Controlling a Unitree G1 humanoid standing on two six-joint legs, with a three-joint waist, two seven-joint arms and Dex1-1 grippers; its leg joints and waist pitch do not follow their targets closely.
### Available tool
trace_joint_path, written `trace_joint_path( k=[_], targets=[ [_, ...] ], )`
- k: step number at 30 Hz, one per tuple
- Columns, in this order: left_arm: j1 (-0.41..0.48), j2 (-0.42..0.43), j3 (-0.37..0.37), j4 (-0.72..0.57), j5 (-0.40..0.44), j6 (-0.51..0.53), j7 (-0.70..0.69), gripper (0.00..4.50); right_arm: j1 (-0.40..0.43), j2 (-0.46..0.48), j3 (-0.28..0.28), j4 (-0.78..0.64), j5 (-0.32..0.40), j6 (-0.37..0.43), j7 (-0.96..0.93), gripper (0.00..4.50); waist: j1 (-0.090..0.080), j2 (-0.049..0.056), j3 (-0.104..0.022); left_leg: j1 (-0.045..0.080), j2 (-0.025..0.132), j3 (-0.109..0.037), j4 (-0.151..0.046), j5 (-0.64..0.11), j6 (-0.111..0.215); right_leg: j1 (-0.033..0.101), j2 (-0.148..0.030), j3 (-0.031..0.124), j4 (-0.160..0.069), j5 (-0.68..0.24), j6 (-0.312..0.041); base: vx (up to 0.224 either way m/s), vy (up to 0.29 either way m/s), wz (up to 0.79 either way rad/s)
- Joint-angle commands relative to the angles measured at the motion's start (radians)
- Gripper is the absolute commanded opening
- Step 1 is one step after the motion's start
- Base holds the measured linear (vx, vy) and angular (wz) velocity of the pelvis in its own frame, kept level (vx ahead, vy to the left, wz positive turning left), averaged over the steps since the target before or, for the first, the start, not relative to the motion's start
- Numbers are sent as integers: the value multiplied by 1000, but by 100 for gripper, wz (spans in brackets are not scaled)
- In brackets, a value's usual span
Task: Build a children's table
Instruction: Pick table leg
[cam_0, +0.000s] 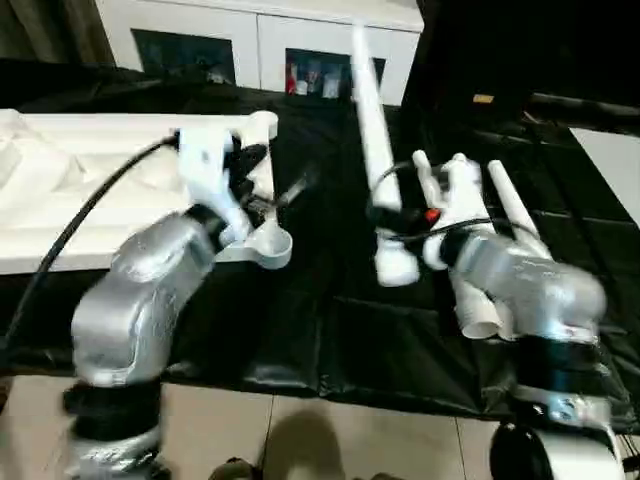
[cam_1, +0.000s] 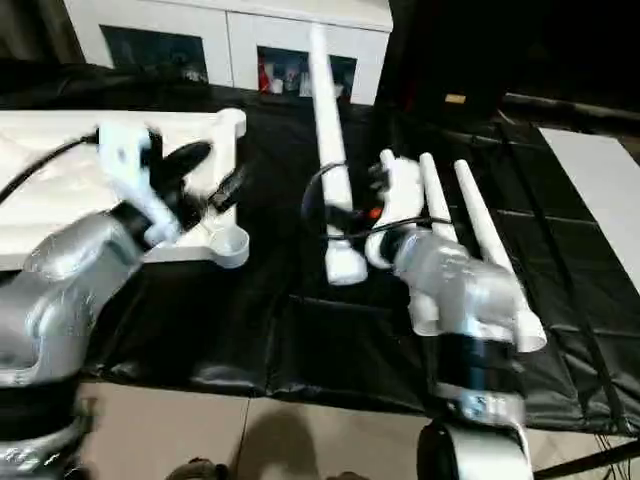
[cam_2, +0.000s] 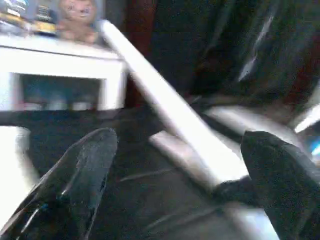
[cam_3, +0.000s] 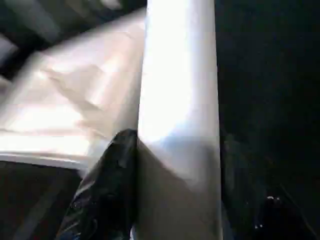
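The white tabletop lies underside up on the left of the black sheet, one round corner socket at its near right corner. Just above that corner my left gripper hovers open, its fingers spread wide and holding nothing. A long white leg stands tilted over the middle of the sheet, thick end down. My right gripper is shut on this leg near its lower end, one black finger pressed against its side. Two more legs lie beside my right forearm.
The black sheet covers the work surface, and light floor tiles run along its near edge. A white cabinet with dark glass doors stands behind. A pale flat panel lies at the far right.
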Motion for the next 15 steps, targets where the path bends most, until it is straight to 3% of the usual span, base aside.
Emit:
trace_joint_path(
  k=[1,2,4,5,11,15],
  targets=[
    [-33,-45,3,12,-92,69,13,450,22,-22,-13,-65,55,2,58,186,7,11,-74,24,53,-15,-69,-81,-3,44,-56,31,-62,79,-248,0,0,0],
    [-64,-85,14,24,-138,105,27,450,39,-29,-12,-101,80,-4,89,186,11,6,-76,25,54,-13,-65,-75,7,45,-57,33,-63,93,-252,0,0,0],
    [-102,-126,36,46,-185,153,55,450,52,-32,-12,-133,102,-16,114,186,16,14,-76,24,54,-15,-65,-72,13,45,-56,32,-62,99,-259,0,0,0],
    [-133,-150,52,71,-210,178,69,450,62,-36,-7,-156,111,-30,129,186,18,8,-76,24,54,-15,-65,-74,19,46,-57,32,-66,96,-259,0,0,0],
    [-217,-207,119,156,-293,248,111,450,105,-48,23,-268,155,-67,194,186,22,16,-73,24,55,-18,-68,-115,9,45,-57,31,-76,24,-238,0,0,0],
    [-251,-208,149,223,-318,289,146,450,132,-57,47,-319,172,-79,221,186,22,19,-74,22,54,-21,-68,-100,11,45,-55,30,-74,51,-230,0,0,0]
  ],
)
